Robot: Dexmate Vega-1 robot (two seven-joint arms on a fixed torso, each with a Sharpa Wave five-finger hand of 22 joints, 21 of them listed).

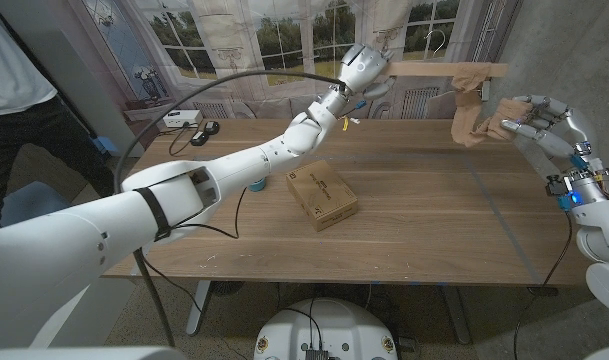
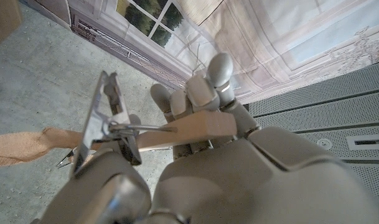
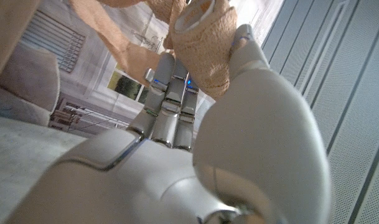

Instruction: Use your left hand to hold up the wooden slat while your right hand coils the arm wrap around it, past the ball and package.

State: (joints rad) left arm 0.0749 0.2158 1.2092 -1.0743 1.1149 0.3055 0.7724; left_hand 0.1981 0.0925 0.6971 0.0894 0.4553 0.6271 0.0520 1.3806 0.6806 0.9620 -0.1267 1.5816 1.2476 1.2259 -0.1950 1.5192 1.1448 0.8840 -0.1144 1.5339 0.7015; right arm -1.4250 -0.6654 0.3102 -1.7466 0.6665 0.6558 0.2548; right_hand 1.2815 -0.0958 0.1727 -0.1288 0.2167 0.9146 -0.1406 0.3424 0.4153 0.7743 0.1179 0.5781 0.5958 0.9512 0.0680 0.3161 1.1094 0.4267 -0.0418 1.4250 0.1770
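My left hand (image 1: 364, 66) is raised above the table's far side and grips one end of the wooden slat (image 1: 446, 70), which sticks out level toward my right. In the left wrist view the fingers (image 2: 205, 93) close over the slat (image 2: 195, 134), with a metal clip (image 2: 99, 121) at its end. The tan arm wrap (image 1: 467, 95) is looped on the slat near its free end and runs down to the roll (image 1: 487, 128) held by my right hand (image 1: 532, 118). The right wrist view shows the roll (image 3: 205, 43) pinched at the hand (image 3: 177, 124). The cardboard package (image 1: 322, 194) lies mid-table.
A small blue object (image 1: 256, 184), possibly the ball, peeks out beside my left forearm. A white box (image 1: 179, 118) and black items (image 1: 200, 134) sit at the table's far left. A person (image 1: 9, 90) stands at the left edge. A curtain hangs behind the table (image 1: 434, 230).
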